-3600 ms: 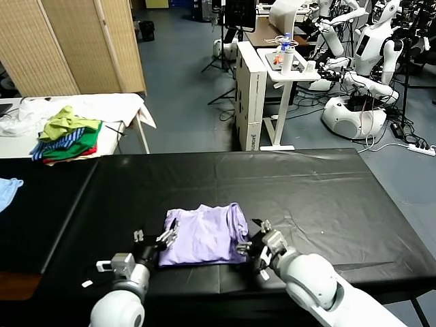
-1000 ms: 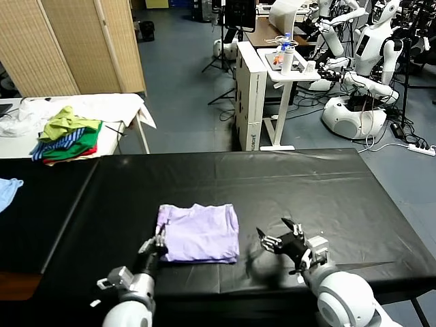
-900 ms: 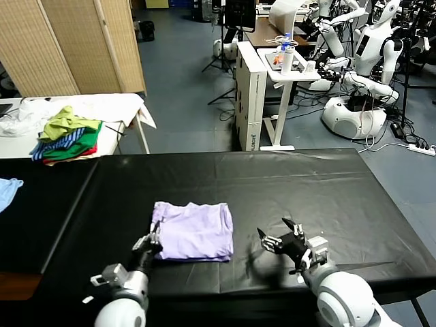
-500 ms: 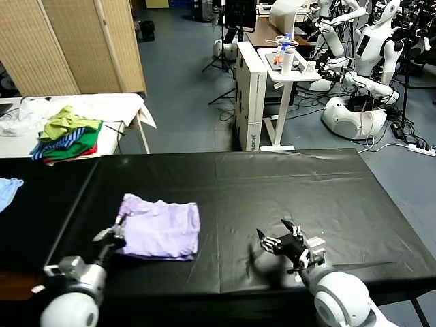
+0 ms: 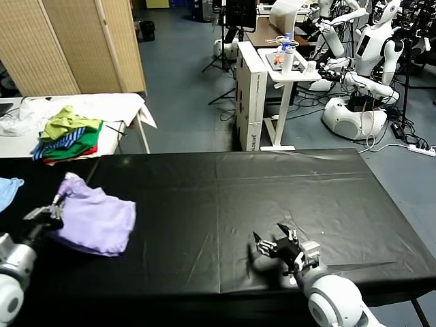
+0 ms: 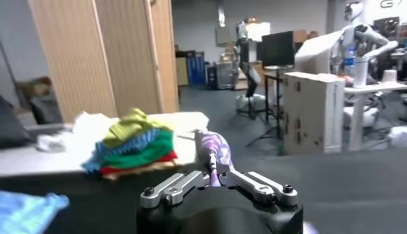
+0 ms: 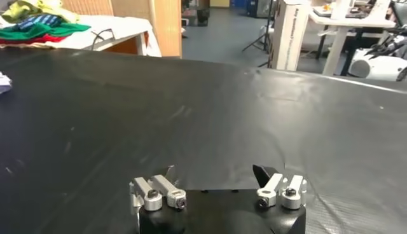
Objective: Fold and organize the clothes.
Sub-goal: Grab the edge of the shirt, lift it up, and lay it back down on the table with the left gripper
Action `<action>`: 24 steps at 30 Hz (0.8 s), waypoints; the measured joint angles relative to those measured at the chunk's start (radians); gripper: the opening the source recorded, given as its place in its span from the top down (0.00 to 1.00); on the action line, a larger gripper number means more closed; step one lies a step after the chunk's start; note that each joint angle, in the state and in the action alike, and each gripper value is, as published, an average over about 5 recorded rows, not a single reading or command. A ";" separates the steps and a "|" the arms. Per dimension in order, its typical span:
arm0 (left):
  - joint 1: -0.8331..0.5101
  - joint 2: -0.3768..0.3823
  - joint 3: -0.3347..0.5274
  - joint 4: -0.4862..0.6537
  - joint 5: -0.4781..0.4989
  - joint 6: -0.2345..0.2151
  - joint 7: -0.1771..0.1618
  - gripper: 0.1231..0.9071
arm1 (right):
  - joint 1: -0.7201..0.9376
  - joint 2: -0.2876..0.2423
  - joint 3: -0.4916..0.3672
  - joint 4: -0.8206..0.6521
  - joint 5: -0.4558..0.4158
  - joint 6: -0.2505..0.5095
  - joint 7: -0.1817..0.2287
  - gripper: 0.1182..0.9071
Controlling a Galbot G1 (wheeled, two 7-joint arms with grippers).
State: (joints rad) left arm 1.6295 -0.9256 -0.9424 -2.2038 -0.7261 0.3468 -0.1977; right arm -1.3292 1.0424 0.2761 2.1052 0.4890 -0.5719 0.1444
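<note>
The folded short-sleeved T-shirt of thin fabric [image 5: 95, 219] lies on the cloth-covered table [image 5: 272, 197] at its left end — the left gripper [image 5: 49, 211] is at the shirt's left edge. The right gripper [image 5: 276, 244] sits near the table's front edge, well apart. Behind the shirt, a pile of garments [image 5: 67, 134] rests on a side table [image 5: 116, 105].

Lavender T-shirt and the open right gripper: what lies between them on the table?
Nothing: the head view shows only bare black table cover between the folded lavender T-shirt and the right gripper.
</note>
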 joint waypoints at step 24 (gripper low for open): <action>-0.135 -0.468 0.698 0.055 0.318 -0.018 0.024 0.75 | -0.063 0.015 0.018 0.035 0.029 -0.018 0.004 0.00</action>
State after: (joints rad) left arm 1.4946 -1.3933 -0.2448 -2.1488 -0.4079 0.3291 -0.1739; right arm -1.3919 1.0570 0.2937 2.1398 0.5178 -0.5901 0.1480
